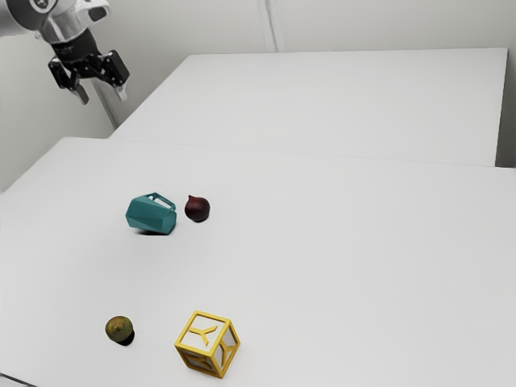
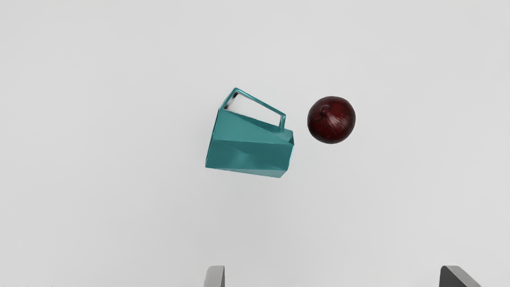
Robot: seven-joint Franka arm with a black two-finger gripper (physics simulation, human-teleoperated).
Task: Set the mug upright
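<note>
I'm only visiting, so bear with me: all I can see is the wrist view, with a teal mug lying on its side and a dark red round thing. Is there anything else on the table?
Observer: Yes, the exterior view shows a yellow-framed cube.

Visitor: Is it out there all alone?

Observer: No, a small olive-brown round thing lies on the exterior view's left of it, not touching.

Visitor: And where is the robot's claw in your picture?

Observer: The gripper is raised in the air at the exterior view's upper left, well clear of the table.
</note>
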